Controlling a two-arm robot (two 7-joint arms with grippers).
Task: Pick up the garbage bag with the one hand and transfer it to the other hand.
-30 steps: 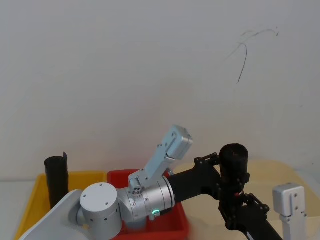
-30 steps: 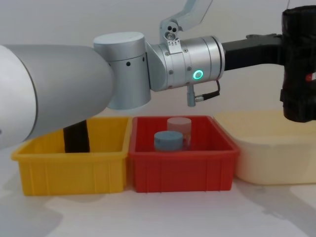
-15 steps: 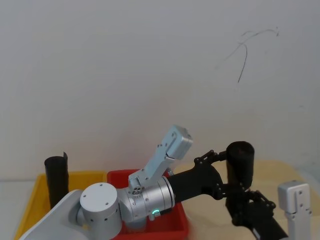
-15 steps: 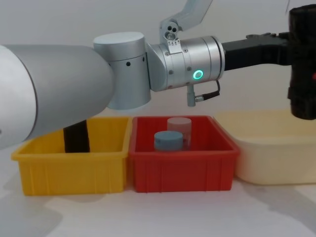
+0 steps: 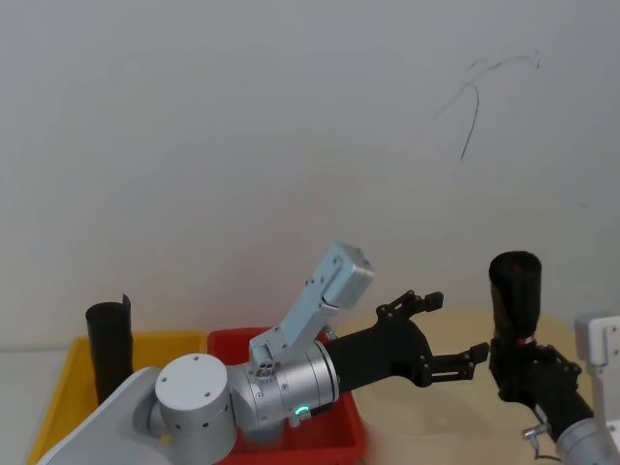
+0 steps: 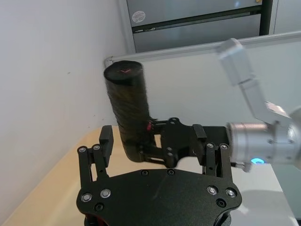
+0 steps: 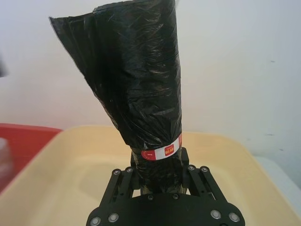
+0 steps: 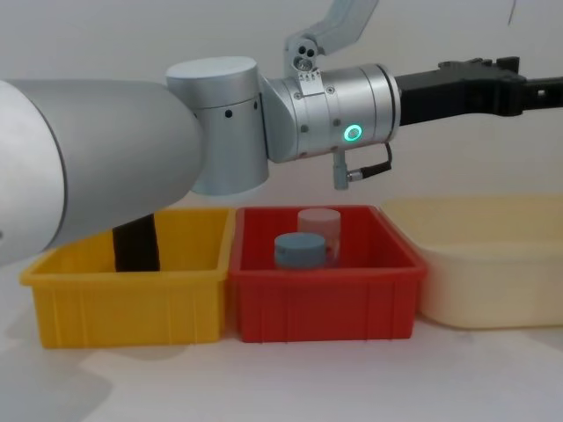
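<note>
Currently the right gripper (image 5: 523, 373) is clamping the upright garbage bag (image 5: 514, 291), base hidden between its jaws, while the left gripper (image 5: 450, 327) is hanging wide open beside it

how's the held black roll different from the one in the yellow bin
The garbage bag is held aloft by the right end effector; the plain roll stands in the yellow bin. The garbage bag wears a red-and-white sticker; the plain roll shows none. Both are black and roughly upright.
</note>
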